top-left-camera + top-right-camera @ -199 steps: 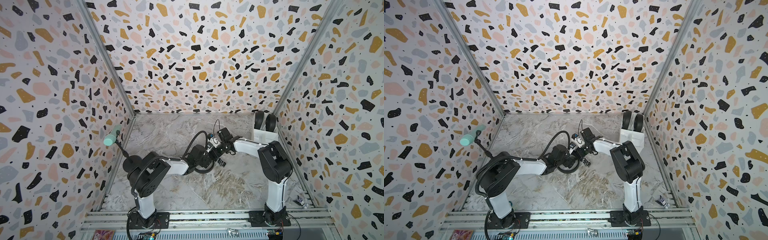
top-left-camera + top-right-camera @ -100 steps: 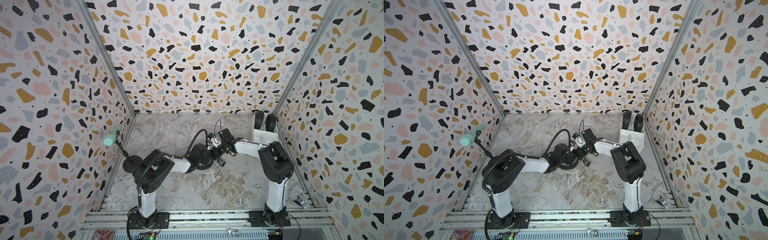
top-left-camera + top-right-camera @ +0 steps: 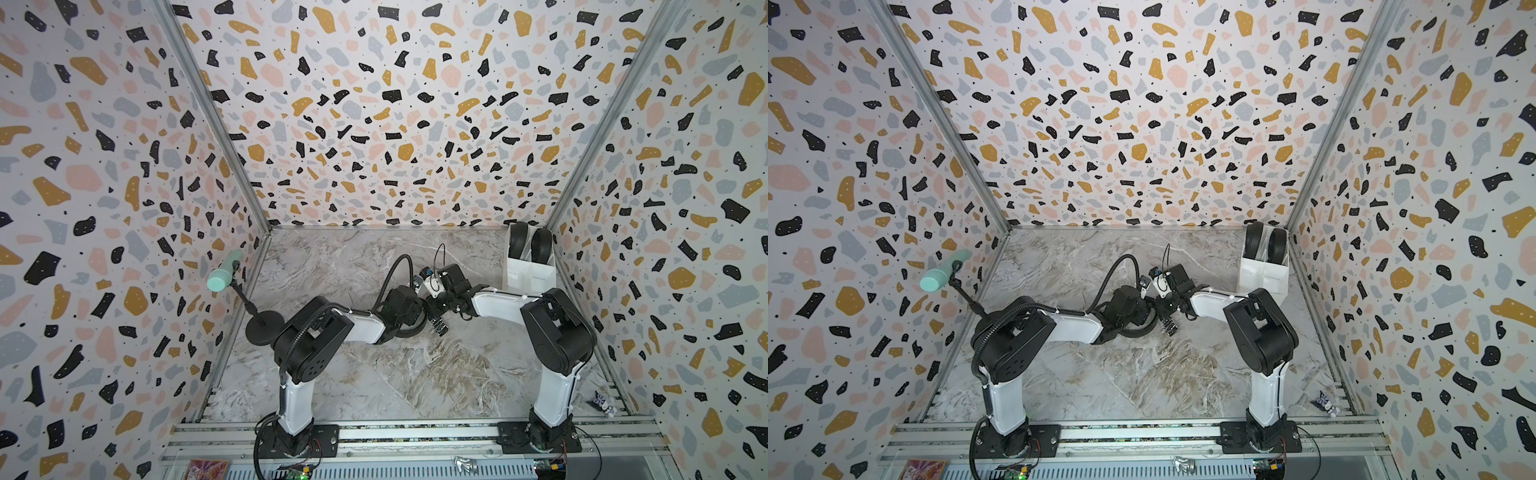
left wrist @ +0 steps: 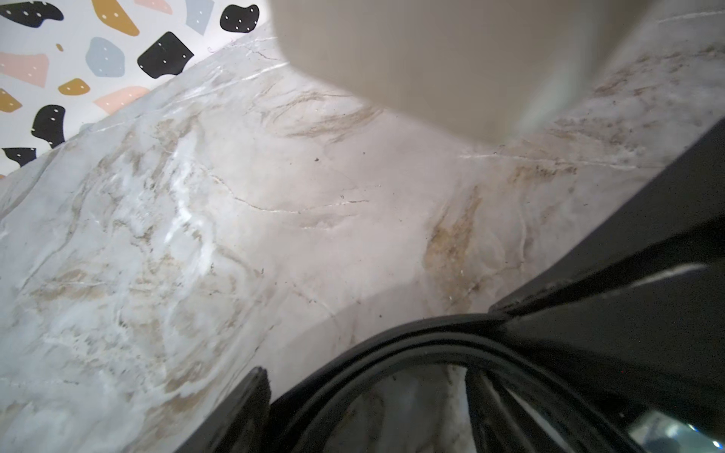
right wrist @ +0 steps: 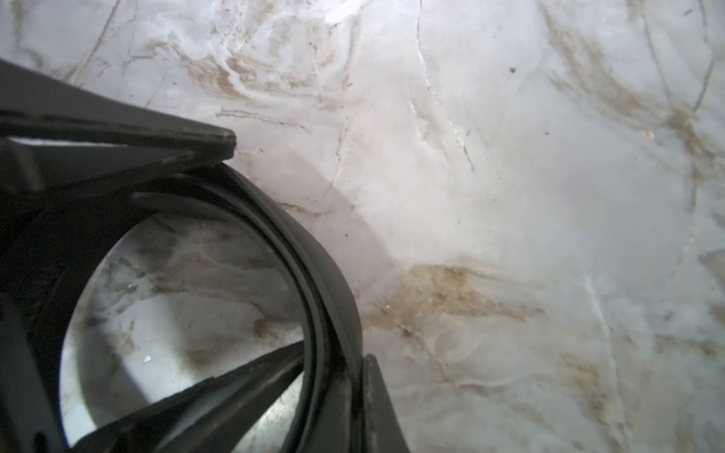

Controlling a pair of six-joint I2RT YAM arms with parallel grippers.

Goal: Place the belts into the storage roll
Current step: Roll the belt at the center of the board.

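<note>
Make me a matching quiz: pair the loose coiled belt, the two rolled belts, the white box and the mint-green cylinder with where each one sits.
Things:
1. loose coiled belt
2. two rolled belts
3. white box
4. mint-green cylinder

Places:
A. on a black stand at the left edge of the table
B. in the far right corner of the table
C. lying in the middle of the table
D. standing inside the white box

Pairs: 1-C, 2-D, 3-B, 4-A.

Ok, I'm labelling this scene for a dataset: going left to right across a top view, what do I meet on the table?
mint-green cylinder → round black stand base → coiled belt → white storage box
</note>
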